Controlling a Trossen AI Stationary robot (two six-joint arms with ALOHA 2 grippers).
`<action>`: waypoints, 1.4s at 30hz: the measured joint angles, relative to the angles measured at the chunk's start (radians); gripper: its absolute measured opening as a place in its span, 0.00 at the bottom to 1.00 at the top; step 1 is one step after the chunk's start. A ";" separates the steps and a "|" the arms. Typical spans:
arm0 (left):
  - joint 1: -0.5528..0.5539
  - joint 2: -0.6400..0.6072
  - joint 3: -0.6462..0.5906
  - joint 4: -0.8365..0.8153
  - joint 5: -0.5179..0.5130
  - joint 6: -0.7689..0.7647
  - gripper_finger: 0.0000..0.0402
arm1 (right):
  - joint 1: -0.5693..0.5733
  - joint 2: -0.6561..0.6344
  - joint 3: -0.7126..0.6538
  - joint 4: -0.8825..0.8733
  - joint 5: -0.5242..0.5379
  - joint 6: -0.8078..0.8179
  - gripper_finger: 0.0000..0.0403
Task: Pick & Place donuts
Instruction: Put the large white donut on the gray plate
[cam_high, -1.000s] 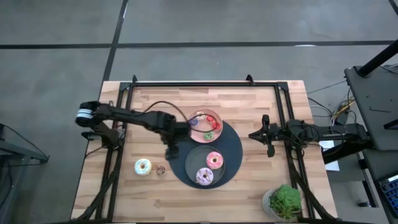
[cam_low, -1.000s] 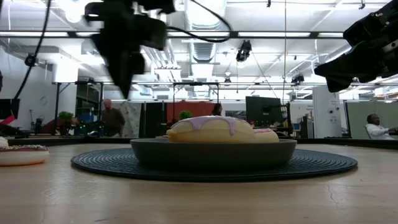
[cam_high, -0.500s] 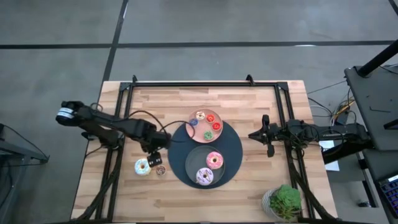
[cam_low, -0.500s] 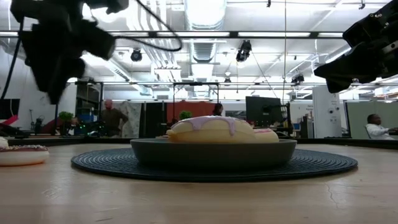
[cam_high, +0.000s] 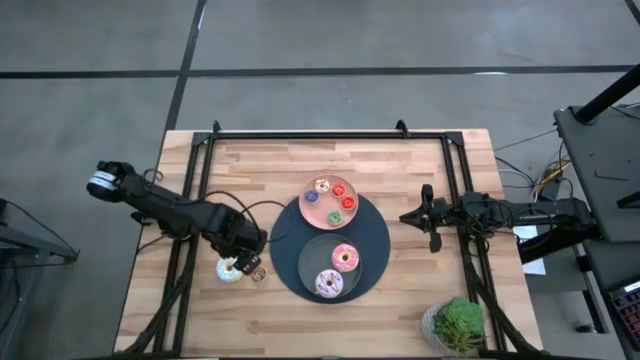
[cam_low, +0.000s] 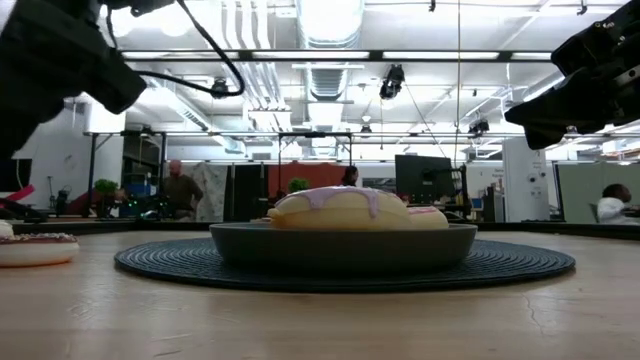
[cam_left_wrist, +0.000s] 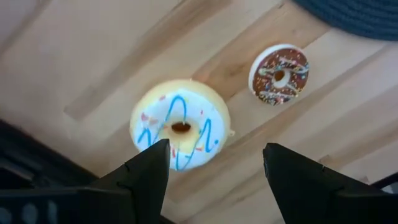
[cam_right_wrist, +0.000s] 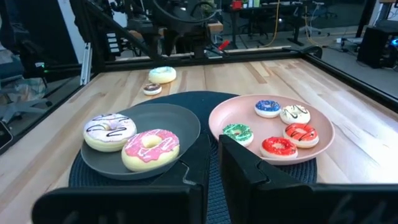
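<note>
I see a pale wooden table (cam_high: 400, 170) with visible grain, a dark woven-looking round mat (cam_right_wrist: 205, 112), a matt grey plate (cam_right_wrist: 180, 127), and donuts (cam_right_wrist: 151, 148) with glossy frosting.

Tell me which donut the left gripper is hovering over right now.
The left gripper, open, is over the large white-frosted donut with blue squiggles on bare wood; the small brown sprinkled donut lies beside it, off-centre.

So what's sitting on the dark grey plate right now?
Two donuts lie on the dark grey plate: a pink-frosted donut and a pale lilac donut with dark drizzle, side by side. The plate surface beneath them is covered, so anything under them cannot be seen.
</note>
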 joint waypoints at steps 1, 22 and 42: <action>-0.011 0.000 -0.001 0.000 0.002 -0.019 0.57 | 0.000 0.000 0.000 0.000 0.000 0.000 0.07; -0.211 0.000 0.040 0.009 -0.127 -0.386 0.57 | 0.000 0.000 0.000 0.000 0.000 0.000 0.07; -0.217 0.093 0.025 0.053 -0.166 -0.408 0.57 | 0.000 0.000 0.000 0.000 0.000 0.000 0.07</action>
